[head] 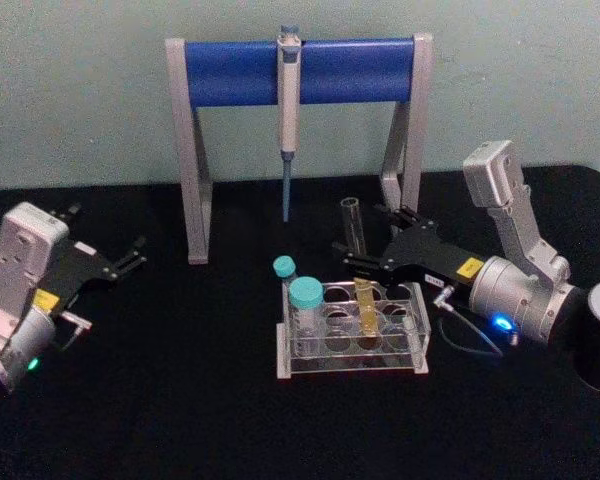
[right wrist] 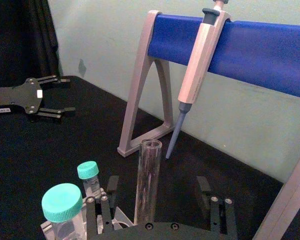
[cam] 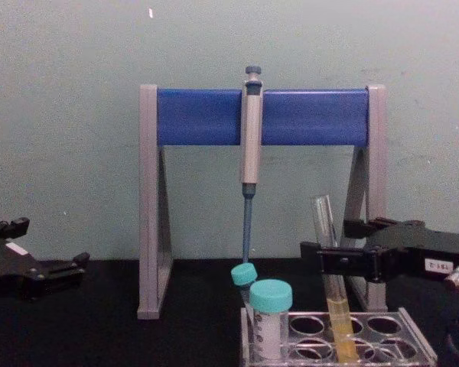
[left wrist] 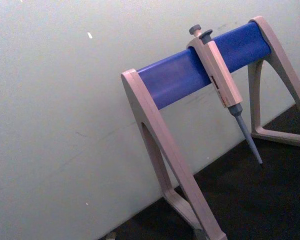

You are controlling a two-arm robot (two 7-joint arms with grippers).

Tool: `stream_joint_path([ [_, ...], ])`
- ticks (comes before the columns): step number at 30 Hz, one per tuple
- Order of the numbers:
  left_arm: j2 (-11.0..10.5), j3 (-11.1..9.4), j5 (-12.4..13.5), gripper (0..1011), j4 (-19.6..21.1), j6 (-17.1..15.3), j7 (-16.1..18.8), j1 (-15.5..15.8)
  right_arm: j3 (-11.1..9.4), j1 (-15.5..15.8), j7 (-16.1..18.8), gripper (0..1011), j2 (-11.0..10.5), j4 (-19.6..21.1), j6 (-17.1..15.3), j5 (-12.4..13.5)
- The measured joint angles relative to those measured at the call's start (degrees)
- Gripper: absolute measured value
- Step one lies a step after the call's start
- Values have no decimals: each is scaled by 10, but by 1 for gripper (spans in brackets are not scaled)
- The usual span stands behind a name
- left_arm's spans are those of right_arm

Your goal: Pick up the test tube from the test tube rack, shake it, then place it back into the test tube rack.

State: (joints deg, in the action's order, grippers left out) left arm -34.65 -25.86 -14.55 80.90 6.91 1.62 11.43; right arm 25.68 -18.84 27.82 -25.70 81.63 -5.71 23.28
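My right gripper [right wrist: 157,179] sits level with the middle of the tube [cam: 324,225], its jaws spread wide with the glass standing between them - nearer one finger than the other. The tube leans in the rack [head: 352,369], its yellow liquid down inside a hole, so the pick has not happened yet. I judge the thing to do is centre the jaws on the glass first, so neither pad shoves it sideways, then close gently and lift along the tube's own lean rather than straight up, so the round bottom does not catch the hole's edge. The capped tubes [head: 305,293] stand just beside it; I would keep the fingers off them. My left gripper [right wrist: 66,96] is parked well off to the left, fingers apart.

The table [head: 180,400] is matt black. A pipette [head: 289,100] hangs on its stand [head: 230,70] behind the rack, against a plain pale-green wall [cam: 61,115].
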Motion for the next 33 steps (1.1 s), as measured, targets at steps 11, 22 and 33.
stream_joint_path([
  [11, 0, 0, 0, 1001, 0, 0, 0, 0, 0, 1, 0, 683, 0, 0, 0, 0],
  [22, 0, 0, 0, 1001, 0, 0, 0, 0, 0, 1, 0, 337, 0, 0, 0, 1],
  [33, 0, 0, 0, 1001, 0, 0, 0, 0, 0, 1, 0, 238, 0, 0, 0, 1],
])
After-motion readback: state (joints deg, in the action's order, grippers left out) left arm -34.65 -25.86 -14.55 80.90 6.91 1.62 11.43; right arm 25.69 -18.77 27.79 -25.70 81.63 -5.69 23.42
